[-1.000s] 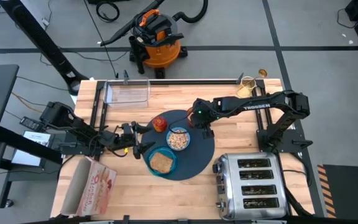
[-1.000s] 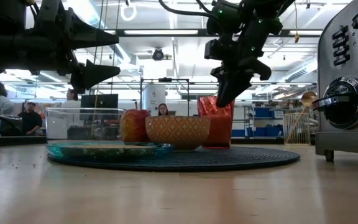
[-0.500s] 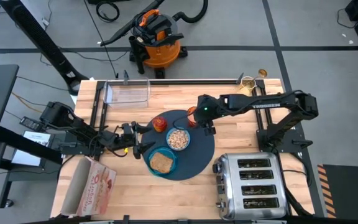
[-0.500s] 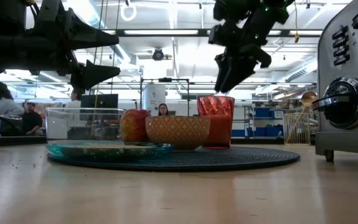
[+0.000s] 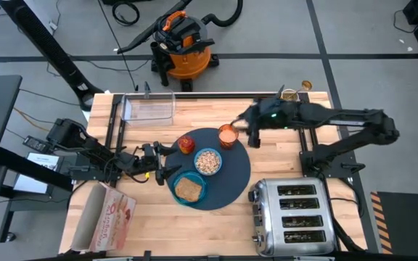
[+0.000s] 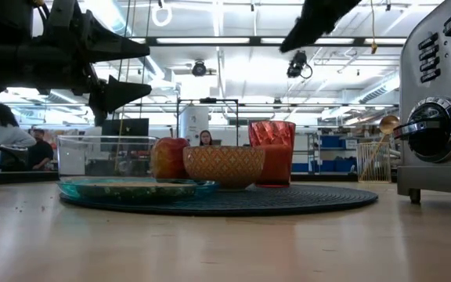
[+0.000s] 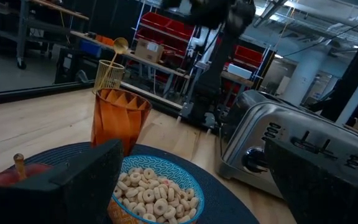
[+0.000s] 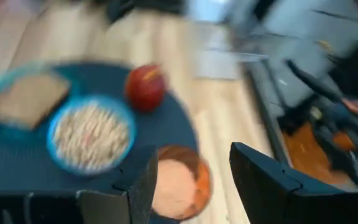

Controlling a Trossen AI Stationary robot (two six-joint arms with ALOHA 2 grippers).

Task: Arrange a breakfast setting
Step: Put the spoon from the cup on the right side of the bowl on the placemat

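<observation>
Change: your right gripper (image 5: pixel 251 130) has let go of the cup (image 5: pixel 227 135) and pulled up and away toward the table's back right; a second ago it was down over the mat (image 5: pixel 232 180) by the cup.
Right gripper: you see it now above bare wood just past the mat's edge, its fingers (image 8: pixel 263 177) parted with nothing between them, the cup right below in the wrist view.
Cup: it stands upright on the mat's back edge, behind and to the right of the bowl (image 5: pixel 208 161), free of any grip.
Bowl: it sits near the middle of the mat, full of cereal rings, close to the cup but not touching as far as you can tell.
Fruit: the fruit (image 5: pixel 186 144) rests on the mat's back left, just beside the bowl.
Plate: the plate (image 5: pixel 177 179) lies at the mat's front left with the toast (image 5: pixel 188 189) flat on it.
Spoon: your spoon (image 5: pixel 306 85) is well apart from the setting, standing in a wire holder (image 5: pixel 288 98) at the table's back right corner.
Left gripper: your left gripper (image 5: pixel 157 161) waits just left of the plate, fingers (image 7: pixel 76 183) spread wide and empty.
Toaster: the toaster (image 5: pixel 292 215) sits at the front right, off the mat.
Box: the cereal box (image 5: pixel 102 216) lies at the front left.
Tub: a clear tub (image 5: pixel 149 109) stands at the back left.
</observation>
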